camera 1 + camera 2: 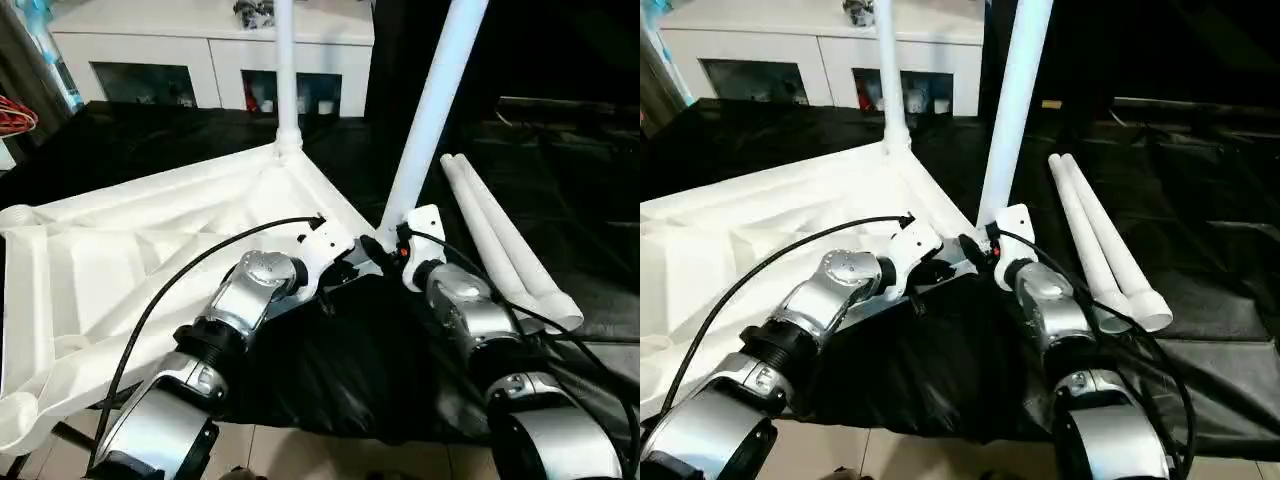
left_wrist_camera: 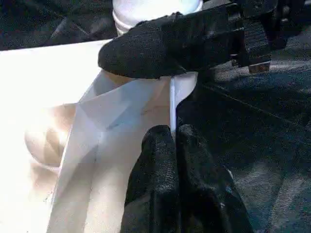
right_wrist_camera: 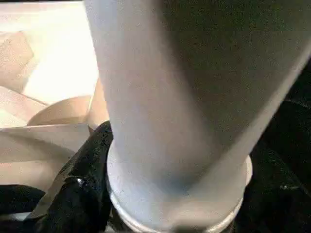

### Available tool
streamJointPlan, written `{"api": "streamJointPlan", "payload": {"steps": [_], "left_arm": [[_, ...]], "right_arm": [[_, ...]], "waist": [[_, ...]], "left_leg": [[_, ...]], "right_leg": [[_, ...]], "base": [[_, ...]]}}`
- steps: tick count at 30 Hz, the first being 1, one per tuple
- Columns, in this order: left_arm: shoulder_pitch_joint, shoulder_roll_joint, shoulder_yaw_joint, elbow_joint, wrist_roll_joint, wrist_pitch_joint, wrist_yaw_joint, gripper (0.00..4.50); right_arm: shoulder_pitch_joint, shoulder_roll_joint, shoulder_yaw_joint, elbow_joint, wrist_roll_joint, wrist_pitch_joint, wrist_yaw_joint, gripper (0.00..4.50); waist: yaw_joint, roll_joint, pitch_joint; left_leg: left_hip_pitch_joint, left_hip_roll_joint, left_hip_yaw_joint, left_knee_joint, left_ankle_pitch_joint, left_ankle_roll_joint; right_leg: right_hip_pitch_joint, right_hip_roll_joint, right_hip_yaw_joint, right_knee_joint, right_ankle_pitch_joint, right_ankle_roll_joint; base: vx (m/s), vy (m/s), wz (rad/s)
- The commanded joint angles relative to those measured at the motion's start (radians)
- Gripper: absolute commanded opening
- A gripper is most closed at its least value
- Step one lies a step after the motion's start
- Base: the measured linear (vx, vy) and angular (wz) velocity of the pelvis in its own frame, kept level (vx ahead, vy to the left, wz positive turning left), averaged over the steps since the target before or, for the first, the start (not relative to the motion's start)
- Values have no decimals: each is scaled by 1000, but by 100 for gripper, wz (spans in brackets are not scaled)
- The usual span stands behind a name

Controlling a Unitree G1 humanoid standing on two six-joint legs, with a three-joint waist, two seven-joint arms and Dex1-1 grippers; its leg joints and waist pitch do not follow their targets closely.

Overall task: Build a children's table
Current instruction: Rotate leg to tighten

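Note:
The children's table top [image 1: 120, 260] lies upside down on black cloth, ribbed side up. One leg [image 1: 285, 70] stands upright in its far corner socket. A second leg [image 1: 432, 110] stands tilted at the near right corner, and my right gripper [image 1: 388, 245] is shut around its base. In the right wrist view the leg [image 3: 165, 97] fills the space beside one black finger [image 3: 82, 189]. My left gripper [image 2: 173, 132] is shut on the top's thin rim [image 2: 172, 97] close to that corner. Two loose legs [image 1: 505, 240] lie side by side on the cloth to the right.
A white cabinet [image 1: 200, 60] with glass-fronted compartments stands behind the table top. Black cloth [image 1: 380, 370] covers the work surface, with pale floor tiles [image 1: 330, 455] at its near edge. A red object [image 1: 15, 115] sits at the far left.

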Motion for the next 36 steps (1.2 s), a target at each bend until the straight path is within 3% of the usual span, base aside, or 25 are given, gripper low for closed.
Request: {"api": "streamJointPlan", "payload": {"steps": [1, 7, 16, 21, 27, 36], "left_arm": [[-6, -2, 0, -29, -10, -70, -15, 0], [29, 32, -14, -81, -47, -90, -118, 0], [89, 124, -27, -150, -105, -167, -354, 0], [99, 151, -23, -163, -123, -169, -429, 0], [109, 192, -30, -181, -143, -161, -524, 0], [109, 203, -24, -180, -147, -153, -548, 0]], "right_arm": [[11, 32, 12, 26, 36, 23, 88, 347], [36, -23, 63, -20, 6, -2, 192, 413], [138, -167, 153, -204, 10, -18, 534, 413], [184, -218, 184, -301, 44, 17, 666, 413], [225, -262, 219, -395, 69, 67, 788, 361], [244, -266, 225, -443, 89, 135, 809, 287]], "waist": [[1, 6, -70], [1, 4, -73], [20, 7, -79], [32, 7, -74], [37, 6, -72], [40, 4, -74]], "left_leg": [[15, 28, -23, -76, -322, 26], [11, 28, -19, -73, -280, 42], [9, 37, -14, -69, -207, 86], [12, 36, -12, -72, -235, 68], [15, 36, -14, -75, -257, 54], [14, 37, -14, -73, -234, 49]], "right_leg": [[46, -63, 46, -83, -394, -162], [51, -65, 51, -73, -331, -197], [56, -60, 53, -50, -200, -233], [54, -61, 54, -58, -272, -221], [50, -63, 55, -68, -341, -193], [51, -64, 56, -64, -322, -190]], "base": [[0, 0, 0], [0, 0, 0], [0, 0, 0], [0, 0, 0], [0, 0, 0], [0, 0, 0]]}}
